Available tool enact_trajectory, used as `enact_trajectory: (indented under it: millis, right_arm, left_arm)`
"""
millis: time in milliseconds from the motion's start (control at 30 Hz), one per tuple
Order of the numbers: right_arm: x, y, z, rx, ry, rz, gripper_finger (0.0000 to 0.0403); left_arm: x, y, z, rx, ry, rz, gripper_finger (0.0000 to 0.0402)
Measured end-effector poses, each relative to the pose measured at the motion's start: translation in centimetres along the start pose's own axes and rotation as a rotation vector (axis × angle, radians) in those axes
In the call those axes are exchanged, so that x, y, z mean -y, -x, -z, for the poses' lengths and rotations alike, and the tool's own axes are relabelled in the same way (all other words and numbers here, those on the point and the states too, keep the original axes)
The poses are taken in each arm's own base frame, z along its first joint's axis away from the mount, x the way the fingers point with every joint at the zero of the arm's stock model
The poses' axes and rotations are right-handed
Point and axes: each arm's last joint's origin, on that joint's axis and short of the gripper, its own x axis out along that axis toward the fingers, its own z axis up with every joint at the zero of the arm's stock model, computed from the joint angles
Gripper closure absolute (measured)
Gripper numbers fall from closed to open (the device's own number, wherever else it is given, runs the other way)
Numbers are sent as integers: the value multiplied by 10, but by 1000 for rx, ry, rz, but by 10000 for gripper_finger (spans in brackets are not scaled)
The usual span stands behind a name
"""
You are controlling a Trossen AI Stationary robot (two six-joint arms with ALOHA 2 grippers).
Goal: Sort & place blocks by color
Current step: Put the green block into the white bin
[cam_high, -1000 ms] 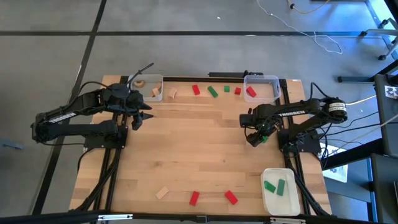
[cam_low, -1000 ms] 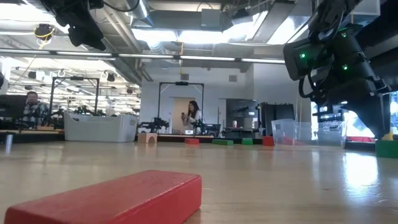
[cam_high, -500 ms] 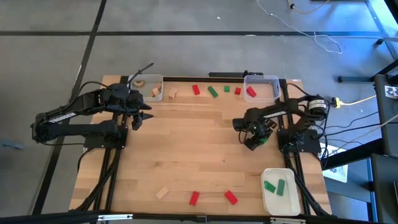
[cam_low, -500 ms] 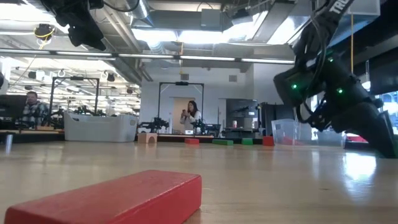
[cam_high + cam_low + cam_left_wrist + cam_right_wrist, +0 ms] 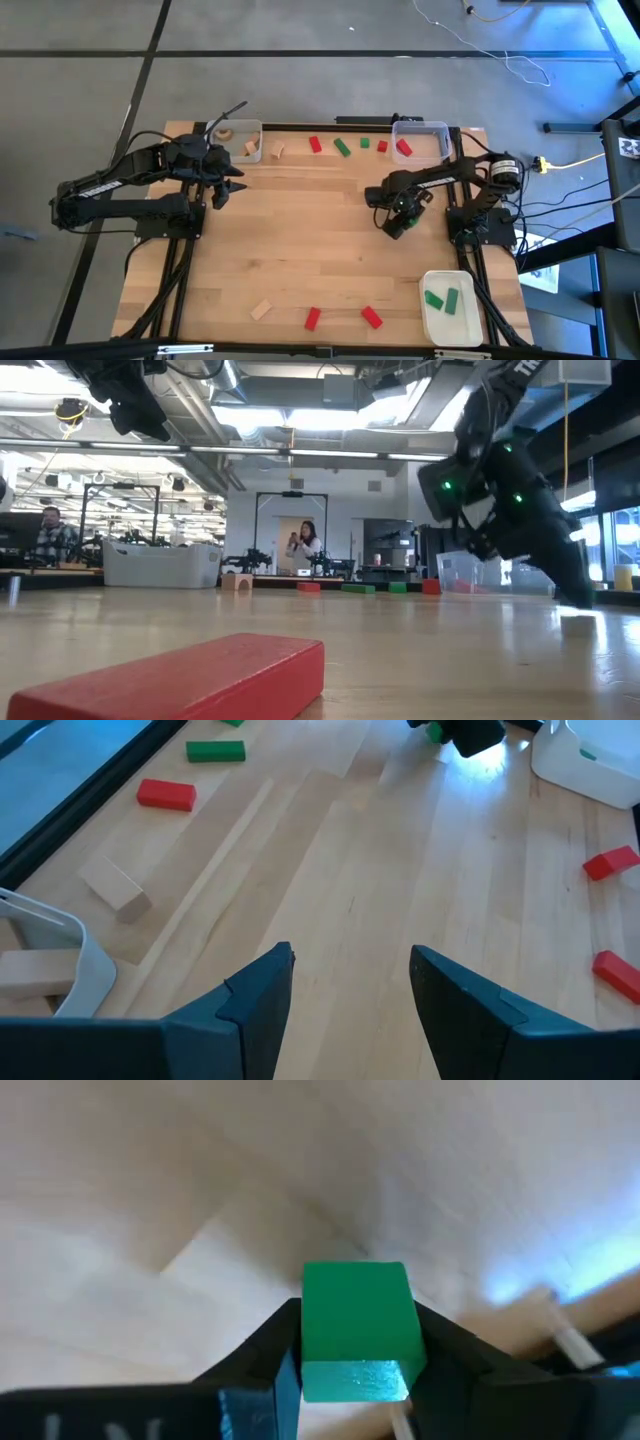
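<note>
Right now your right gripper (image 5: 355,1355) clamps a green block (image 5: 357,1330) between both fingers, over the right-hand part of the table (image 5: 300,250), short of the far right corner. You see the block end-on in the right wrist view: a bright green squarish face with sharp corners, its near end glinting.

Your left gripper (image 5: 350,985) waits with fingers half open and nothing between them, near the far left corner.

Along the far edge lie a tan block (image 5: 279,151), a red block (image 5: 315,145), another green block (image 5: 342,148) and two smaller pieces beside it. A clear bin (image 5: 240,131) at the far left corner holds tan pieces; a second clear bin (image 5: 420,128) at the far right holds a red one. The white tray (image 5: 433,325) at the near right corner carries two green blocks. By the near edge sit one tan and two red blocks.

Beyond the pale plank surface, the low view shows a workshop with people far back. From above, the arm hides most of the held block.
</note>
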Motion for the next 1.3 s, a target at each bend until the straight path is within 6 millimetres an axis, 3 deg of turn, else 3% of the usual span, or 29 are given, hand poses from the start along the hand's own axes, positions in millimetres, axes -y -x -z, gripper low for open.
enact_trajectory:
  millis: [300,567,767,967,1300]
  right_arm:
    - [-27,58,11,36,120,22,272]
    - [-56,115,47,89,117,51,272]
    - [-74,140,82,169,34,-22,272]
    - [-82,143,125,162,-141,-91,272]
    - [-104,123,191,-41,-325,-81,272]
  left_arm:
    - [0,0,0,0,-3,0,207]
    - [0,0,0,0,-10,0,207]
    - [0,0,0,0,-45,0,207]
    - [0,0,0,-1,-63,0,207]
    - [0,0,0,0,-109,-4,207]
